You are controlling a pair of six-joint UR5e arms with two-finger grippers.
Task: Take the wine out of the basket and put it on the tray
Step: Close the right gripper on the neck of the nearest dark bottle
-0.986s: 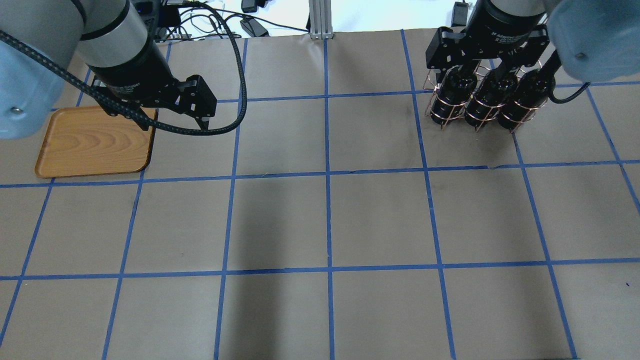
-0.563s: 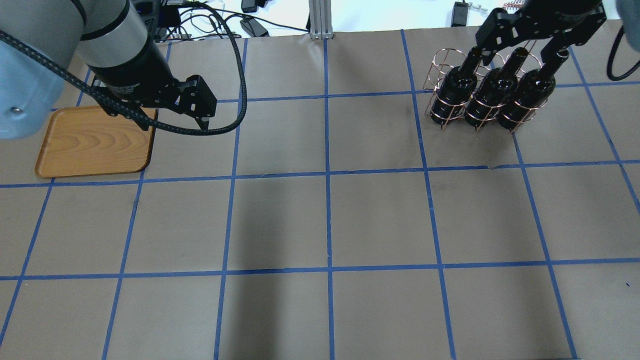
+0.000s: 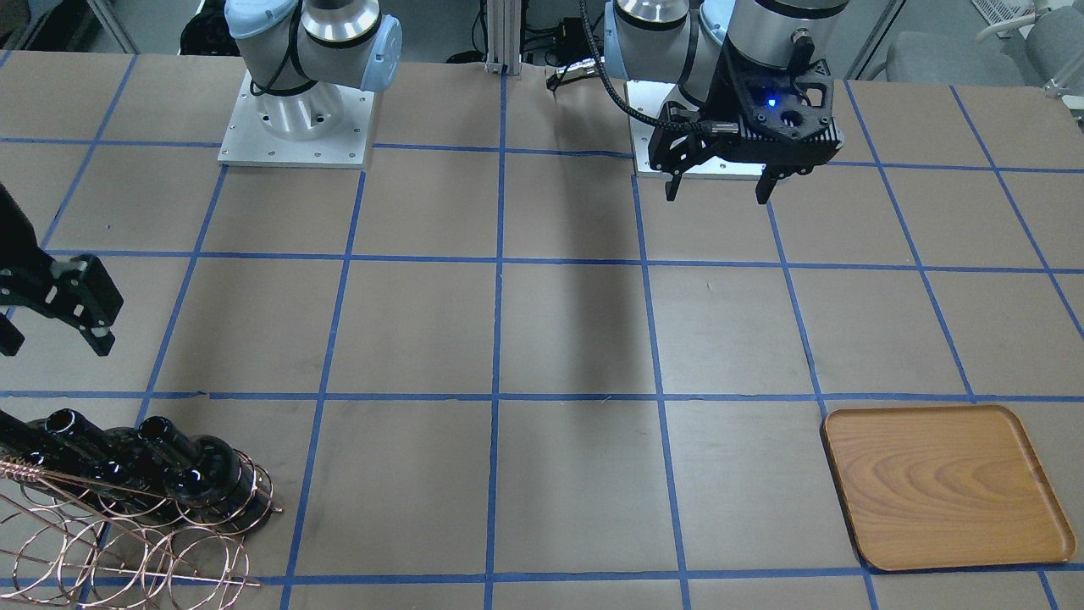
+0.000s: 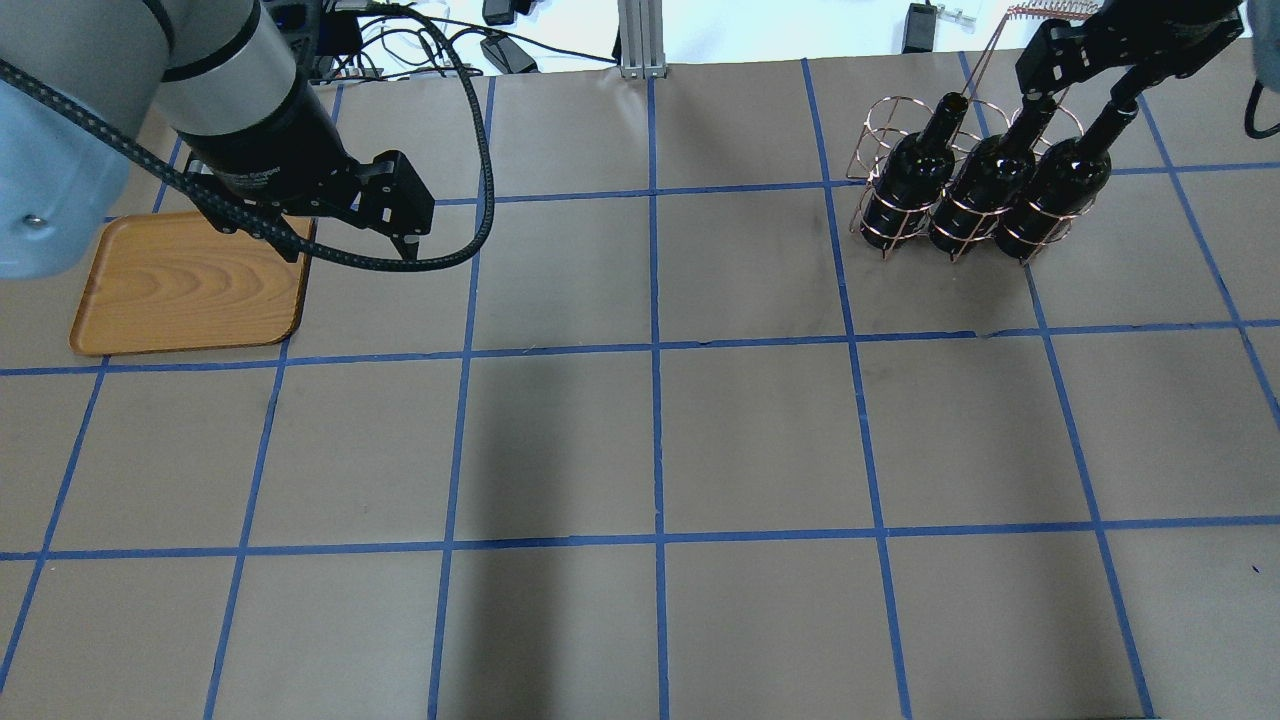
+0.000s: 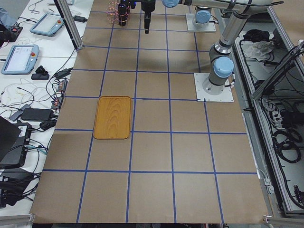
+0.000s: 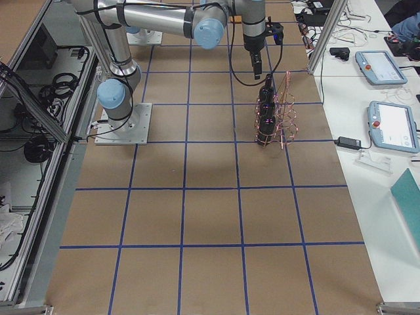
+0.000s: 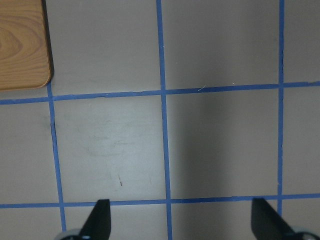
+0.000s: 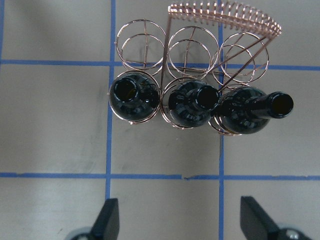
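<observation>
Three near-black wine bottles point(image 4: 985, 195) stand side by side in the front row of the copper wire basket point(image 4: 880, 125) at the table's far right. They also show in the right wrist view point(image 8: 192, 102) and the front-facing view point(image 3: 195, 474). My right gripper point(image 4: 1085, 80) is open and empty, above and just in front of the bottle necks, touching none; it also shows in the right wrist view point(image 8: 181, 220). My left gripper point(image 3: 720, 193) is open and empty, hanging high near the wooden tray point(image 4: 180, 290). The tray is bare.
The basket's back row of rings point(image 8: 192, 45) holds nothing, and its wire handle point(image 8: 225, 12) arches over them. Blue tape lines point(image 4: 655, 350) grid the brown table. Cables and power bricks point(image 4: 500, 45) lie past the far edge.
My right gripper has drawn back from over the bottles toward the far right corner, uncovering their necks. It stays open. The left arm, bottles and tray have not moved.
</observation>
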